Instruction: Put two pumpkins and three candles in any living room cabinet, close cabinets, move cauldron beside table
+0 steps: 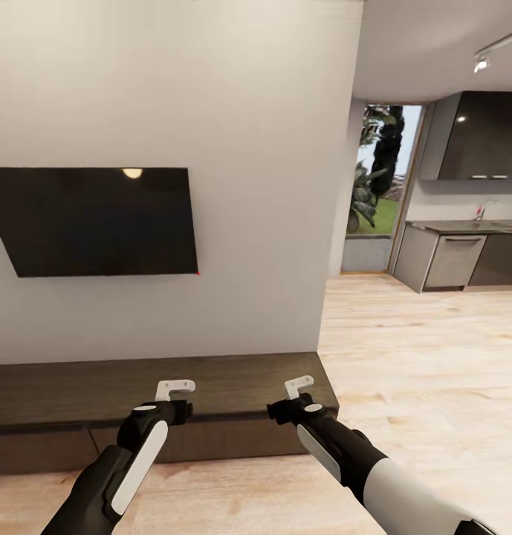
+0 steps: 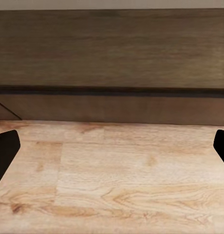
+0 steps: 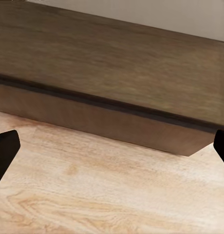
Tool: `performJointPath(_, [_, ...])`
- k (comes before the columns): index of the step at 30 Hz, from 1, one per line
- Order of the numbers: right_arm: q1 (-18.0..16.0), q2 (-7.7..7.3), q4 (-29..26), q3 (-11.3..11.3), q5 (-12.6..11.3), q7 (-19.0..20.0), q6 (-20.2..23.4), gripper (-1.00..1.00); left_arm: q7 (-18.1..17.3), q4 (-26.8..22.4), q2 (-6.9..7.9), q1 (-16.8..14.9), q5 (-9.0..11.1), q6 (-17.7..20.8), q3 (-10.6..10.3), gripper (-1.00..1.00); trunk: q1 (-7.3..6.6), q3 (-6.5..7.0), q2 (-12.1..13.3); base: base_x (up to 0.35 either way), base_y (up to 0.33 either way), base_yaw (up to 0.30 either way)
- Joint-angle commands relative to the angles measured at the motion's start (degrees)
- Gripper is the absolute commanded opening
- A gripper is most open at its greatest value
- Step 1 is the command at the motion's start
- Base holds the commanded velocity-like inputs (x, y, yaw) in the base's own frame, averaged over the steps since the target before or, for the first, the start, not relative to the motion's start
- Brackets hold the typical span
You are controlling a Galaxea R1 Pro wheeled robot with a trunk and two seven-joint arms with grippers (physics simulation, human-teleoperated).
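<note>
**Cabinet faced with both grippers empty**

The long dark cabinet (image 1: pixel 233 386) is seen low against the wall, under the television (image 1: pixel 99 219); its fronts are shut, so its contents are hidden. The left gripper (image 1: pixel 175 387) and right gripper (image 1: pixel 299 384) are held spread apart, grasping nothing.

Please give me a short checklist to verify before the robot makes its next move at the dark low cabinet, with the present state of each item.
1. Left gripper open and empty: ok.
2. Right gripper open and empty: ok.
3. Cabinet in front of both arms: ok.
4. Cabinet fronts shut: those seen in the wrist views look flush, ok; the far left end, cannot tell.
5. Pumpkins, candles or cauldron located: not ok, none in sight here.
6. Wooden floor free for turning right: ok as far as seen.
</note>
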Motion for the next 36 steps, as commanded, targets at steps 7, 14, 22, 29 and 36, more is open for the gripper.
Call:
performJointPath(7, [-0.1, -0.04, -0.1, 0.3, -0.6, -0.6, 0.1, 1.0, 0.6, -0.1, 0.06, -0.1, 0.6, 0.0, -0.2, 1.0, -1.53, 1.18, 2.8, 0.0, 0.0, 0.0])
performJointPath(14, [-0.1, -0.04, -0.1, 0.3, -0.6, -0.6, 0.1, 1.0, 0.6, -0.1, 0.06, -0.1, 0.6, 0.1, -0.2, 1.0, -3.07, 2.43, 5.6, 0.0, 0.0, 0.0])
performJointPath(22, [-0.1, -0.04, -0.1, 0.3, -0.6, -0.6, 0.1, 1.0, 0.6, -0.1, 0.06, -0.1, 0.6, 0.1, -0.2, 1.0, -4.83, 3.87, 8.8, 0.0, 0.0, 0.0])
performJointPath(29, [-0.1, -0.04, -0.1, 0.4, -0.6, -0.7, 0.1, 1.0, 0.6, -0.1, 0.06, -0.1, 0.6, 0.0, -0.2, 1.0, -6.36, 5.12, 11.6, 0.0, 0.0, 0.0])
performJointPath(36, [-0.1, -0.04, -0.1, 0.4, -0.6, -0.7, 0.1, 1.0, 0.6, -0.1, 0.06, -0.1, 0.5, 0.0, -0.2, 1.0, -7.9, 6.38, 14.4, 0.0, 0.0, 0.0])
